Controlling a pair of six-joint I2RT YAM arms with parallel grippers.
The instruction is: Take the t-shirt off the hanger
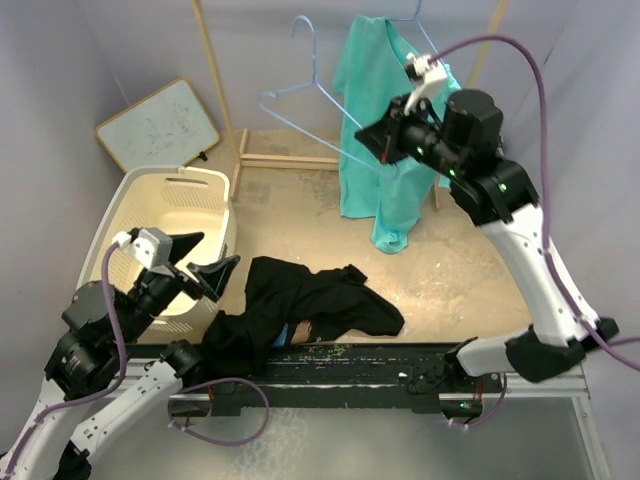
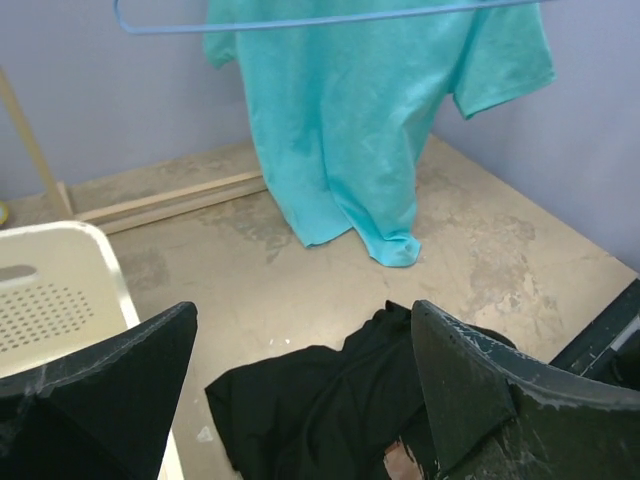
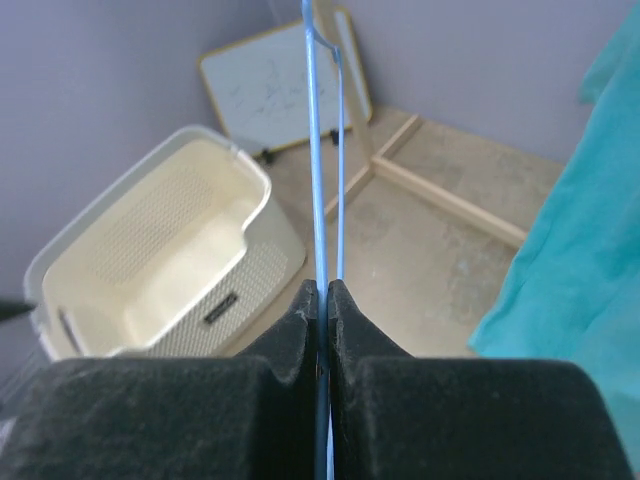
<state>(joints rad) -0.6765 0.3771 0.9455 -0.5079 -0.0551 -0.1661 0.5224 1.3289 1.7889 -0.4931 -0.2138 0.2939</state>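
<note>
A teal t-shirt hangs at the back right, on another hanger behind a bare blue wire hanger. My right gripper is shut on the bare hanger's wire beside the shirt; its jaws meet on the wire. My left gripper is open and empty, high at the front left; in its wrist view it faces the teal shirt and hanger bar.
A black t-shirt lies crumpled on the floor at the front, under my left gripper. A cream laundry basket stands at the left. A whiteboard leans on the back wall. A wooden rack base lies behind.
</note>
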